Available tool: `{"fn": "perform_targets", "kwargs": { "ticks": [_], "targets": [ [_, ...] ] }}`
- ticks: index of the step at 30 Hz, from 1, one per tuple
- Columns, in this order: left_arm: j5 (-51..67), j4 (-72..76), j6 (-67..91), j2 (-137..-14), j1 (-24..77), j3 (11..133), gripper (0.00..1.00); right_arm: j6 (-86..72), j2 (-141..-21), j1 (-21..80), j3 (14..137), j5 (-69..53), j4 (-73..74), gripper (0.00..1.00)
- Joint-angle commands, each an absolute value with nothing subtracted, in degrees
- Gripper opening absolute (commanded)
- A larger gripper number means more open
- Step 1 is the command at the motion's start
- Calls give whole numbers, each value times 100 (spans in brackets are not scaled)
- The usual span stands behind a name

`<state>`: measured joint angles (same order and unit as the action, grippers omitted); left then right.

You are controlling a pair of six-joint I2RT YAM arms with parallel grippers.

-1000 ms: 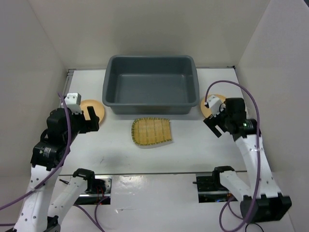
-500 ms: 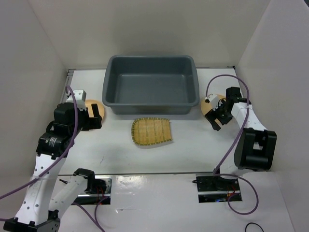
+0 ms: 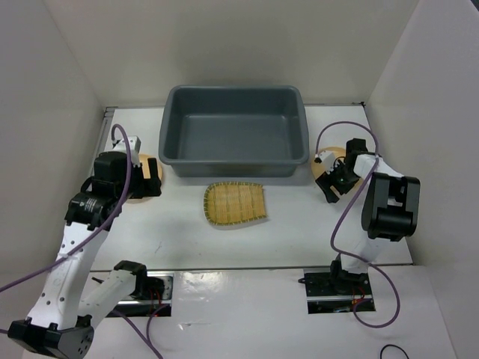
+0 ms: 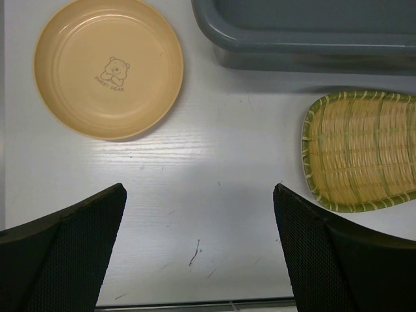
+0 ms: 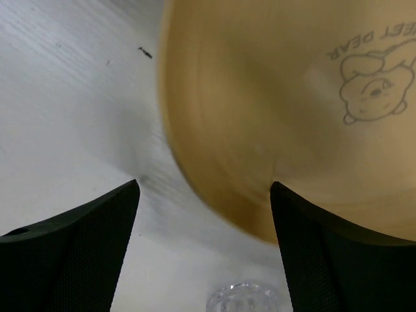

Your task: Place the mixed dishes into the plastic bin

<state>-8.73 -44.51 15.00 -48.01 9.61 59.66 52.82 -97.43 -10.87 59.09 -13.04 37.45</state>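
Observation:
The grey plastic bin [image 3: 233,134] stands at the back centre. The tan woven tray [image 3: 236,203] lies just in front of it. One yellow-orange plate [image 4: 108,67] lies left of the bin; my left gripper [image 4: 198,250] hovers open over bare table just near of it, with the tray [image 4: 361,153] to its right. The other plate [image 5: 292,110] lies right of the bin. My right gripper [image 5: 205,247] is open and low at that plate's near edge, its right finger [image 5: 338,253] over the rim. A small clear cup [image 5: 244,299] sits between the fingers at the frame's bottom.
White enclosure walls close in at left, right and back. The two arm bases and their mounting plates [image 3: 333,288] sit at the near edge. Purple cables [image 3: 344,224] loop beside each arm. The bin's front wall [image 4: 312,55] is close to the left gripper.
Both arms have reached forward toward their plates. The right gripper has dropped low to the right plate's edge and its jaws have narrowed a little. The left jaws stay wide.

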Motion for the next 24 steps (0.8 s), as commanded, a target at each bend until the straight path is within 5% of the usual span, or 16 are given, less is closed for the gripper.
{"fn": "perform_targets", "kwargs": {
  "ticks": [1,8,11,12,15,24],
  "targets": [
    [-914,-4236,1477,-4939,932,5985,100,5353,-10036,-1160,6099,-1485,3516,84],
    [-914,-4236,1477,-4992,932,5985,100,5756,-10336,-1213,6249,-1477,3937,54],
    [-914,-4236,1477,-4992,932,5985,100,5827,-10249,-1213,6249,-1477,4061,30],
    [-914,-4236,1477,-4992,932,5985,100,5879,-10170,-1274,6249,-1477,4139,15],
    [-914,-4236,1477,-4939,932,5985,100,5880,-9661,-1274,6249,-1538,4314,0],
    [-914,-4184,1477,-4834,932,5933,100,6038,-7806,-906,6591,-1653,4702,0]
  ]
}}
